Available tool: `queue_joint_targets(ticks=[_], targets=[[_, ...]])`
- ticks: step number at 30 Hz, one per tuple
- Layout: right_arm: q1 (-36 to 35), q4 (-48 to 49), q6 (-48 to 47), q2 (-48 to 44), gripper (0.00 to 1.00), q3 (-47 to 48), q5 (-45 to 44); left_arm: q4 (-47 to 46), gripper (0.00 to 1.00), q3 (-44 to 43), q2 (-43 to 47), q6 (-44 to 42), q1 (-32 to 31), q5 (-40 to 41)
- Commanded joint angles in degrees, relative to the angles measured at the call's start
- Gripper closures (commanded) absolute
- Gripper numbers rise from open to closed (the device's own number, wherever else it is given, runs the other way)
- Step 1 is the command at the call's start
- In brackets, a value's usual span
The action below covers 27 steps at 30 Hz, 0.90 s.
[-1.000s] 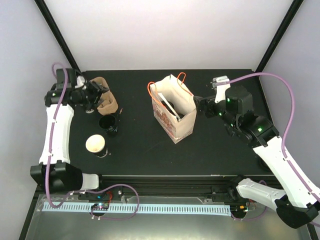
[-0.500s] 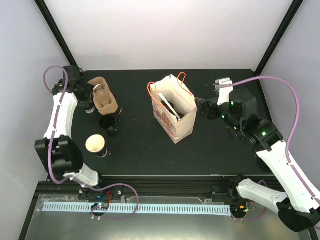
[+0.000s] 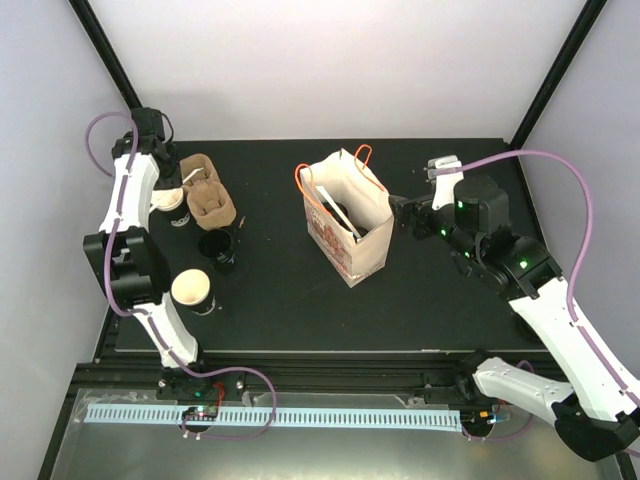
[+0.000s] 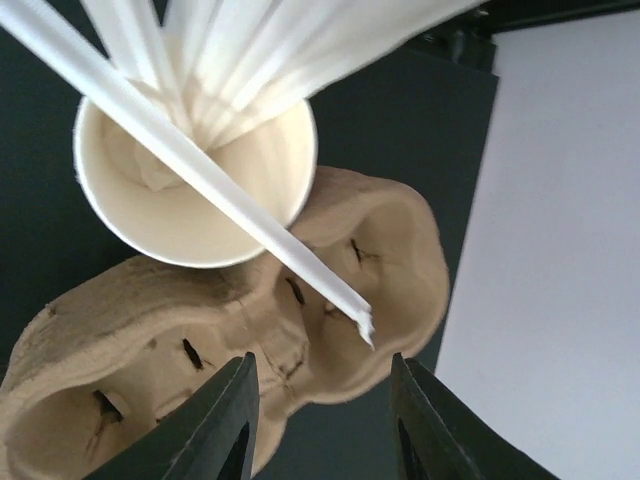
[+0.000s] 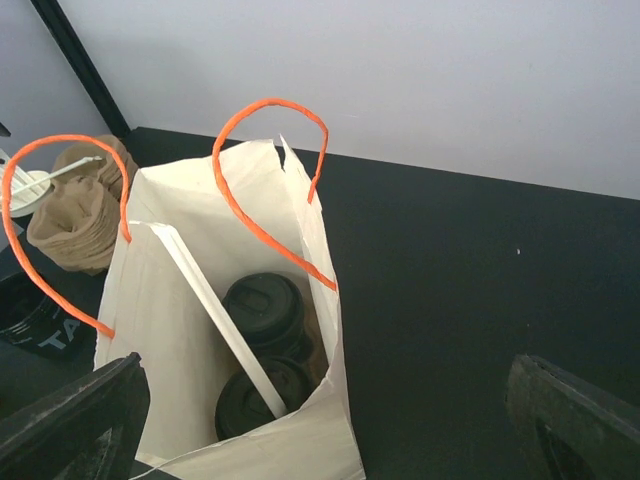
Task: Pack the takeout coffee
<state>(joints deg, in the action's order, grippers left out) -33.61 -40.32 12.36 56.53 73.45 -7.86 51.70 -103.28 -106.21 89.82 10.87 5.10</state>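
step in hand: by the look of it, going after a stirrer stick from the stirrer cup at the far-left corner of the table. Only a guess, could equally be the pulp carriers touching that cup.

left gripper: roughly half open, nothing in it. Hovers over the carriers' rim, with the tip of one stick just ahead of the gap.

right gripper: spread wide, empty, sits just beside the paper bag, wrist view looking into it at a slant.

takeout coffee: two lidded cups already down in the bag, one behind the other, a white stick leaning across them. More black cups out on the table near the carriers; the dark-topped one looks lidded from above, hard to be sure.

how to do it well: square the fingers across a single stick near its free end, not the whole fan. Close gently, since a thin stick probably slips or bends. Lift along the stick's own lean.

watch out for: snagging the carrier rim, or tipping that light cup.

bag: upright, mouth open, orange handles standing up. Best to drop things in from above, between the handles.
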Motion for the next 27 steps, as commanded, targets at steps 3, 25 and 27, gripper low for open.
queue_joint_targets(ticks=[3,25,27], targets=[[0.38,0.09,-0.48,1.39,0.00,1.01,-1.80,1.64,0.60,-2.36,-3.78,6.79,0.16,3.35],[0.38,-0.11,-1.80,4.77,0.00,2.88,-2.66,-2.70,0.60,-6.83,-13.58,15.68,-1.54,-6.12],[0.38,-0.20,-1.90,4.81,0.00,2.93,-2.88,-3.42,0.60,-6.84,-13.88,16.05,-1.54,-6.32]])
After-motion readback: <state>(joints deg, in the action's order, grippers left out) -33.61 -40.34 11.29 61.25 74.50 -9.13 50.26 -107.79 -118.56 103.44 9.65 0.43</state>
